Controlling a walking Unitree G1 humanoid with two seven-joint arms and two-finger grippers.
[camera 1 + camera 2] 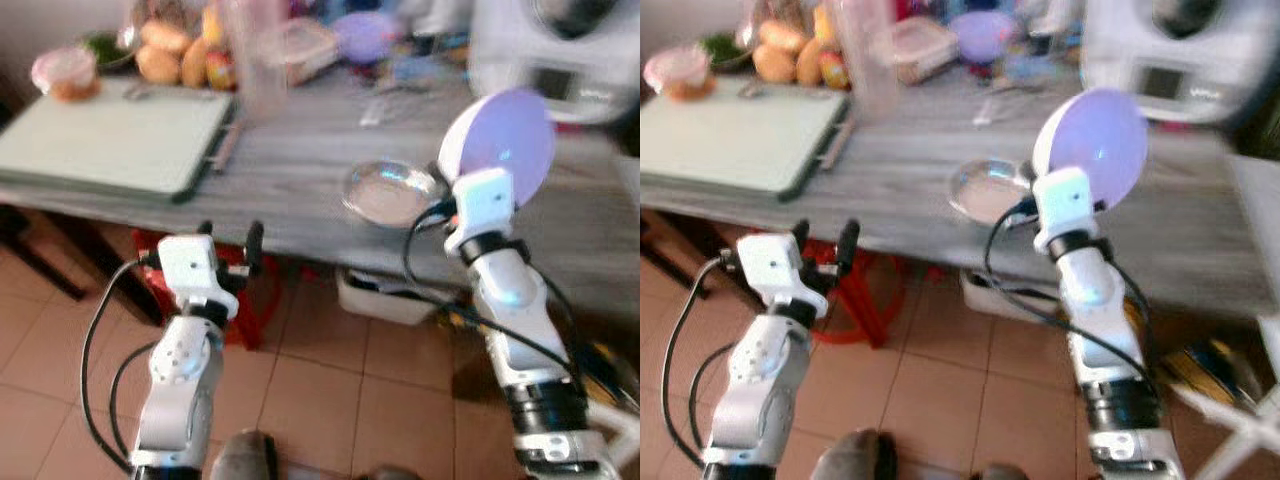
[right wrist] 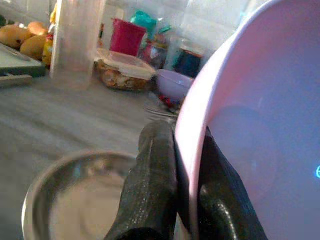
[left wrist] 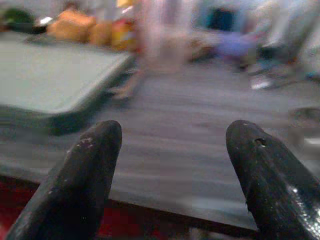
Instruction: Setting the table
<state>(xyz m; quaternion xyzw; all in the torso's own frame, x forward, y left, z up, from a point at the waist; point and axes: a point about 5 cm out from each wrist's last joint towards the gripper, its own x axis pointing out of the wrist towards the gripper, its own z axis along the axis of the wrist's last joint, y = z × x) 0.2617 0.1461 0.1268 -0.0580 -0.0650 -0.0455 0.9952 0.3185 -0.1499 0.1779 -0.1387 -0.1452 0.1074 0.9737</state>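
Eye views: right gripper (image 1: pixel 447 190) pinched the rim of a lavender bowl (image 1: pixel 505 140), held upright on edge above the grey table (image 1: pixel 300 170), just beside a steel bowl (image 1: pixel 388 192); left gripper (image 1: pixel 229 240) sat at the table's near edge, fingers spread, nothing between them. Left wrist view: both fingertips (image 3: pixel 95 150) were wide apart, facing the table top by the green tray (image 3: pixel 50 75). Right wrist view: two fingers (image 2: pixel 150 185) clamped the lavender bowl's rim, the steel bowl right below.

Table (image 1: pixel 300 175) ran across upper half of frame. Tray (image 1: pixel 110 135) sat on it upper left, food (image 1: pixel 165 50) behind. Metal bowl (image 1: pixel 390 192) at centre near front edge. Lavender bowl stood on edge just right of metal bowl, held in right gripper (image 2: pixel 175 170). Left gripper (image 1: pixel 230 240) lower left, before table edge.
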